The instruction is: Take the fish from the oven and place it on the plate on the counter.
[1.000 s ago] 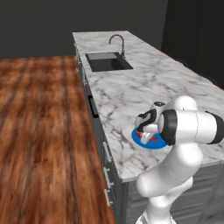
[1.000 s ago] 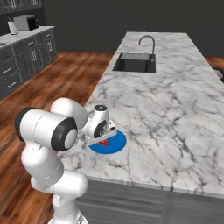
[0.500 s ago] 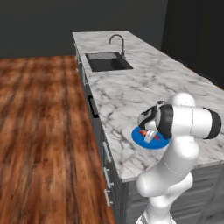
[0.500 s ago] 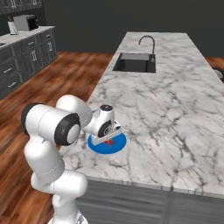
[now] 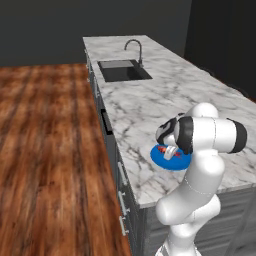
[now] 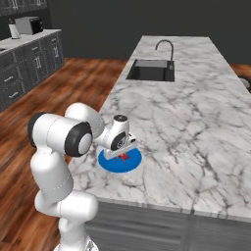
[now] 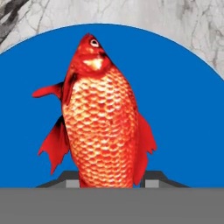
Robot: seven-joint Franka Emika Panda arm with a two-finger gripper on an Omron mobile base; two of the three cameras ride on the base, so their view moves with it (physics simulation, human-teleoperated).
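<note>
While the fingers point(image 7: 112, 181) stay clamped on the fish point(image 7: 103, 118), they've edged nearer the plate point(image 7: 183, 122).

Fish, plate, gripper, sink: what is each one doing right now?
fish: over the plate, held around its middle
plate: flat on the counter, near the edge
gripper: shut on the fish, just above the plate
sink: nothing seen in it
counter: holds the plate
</note>
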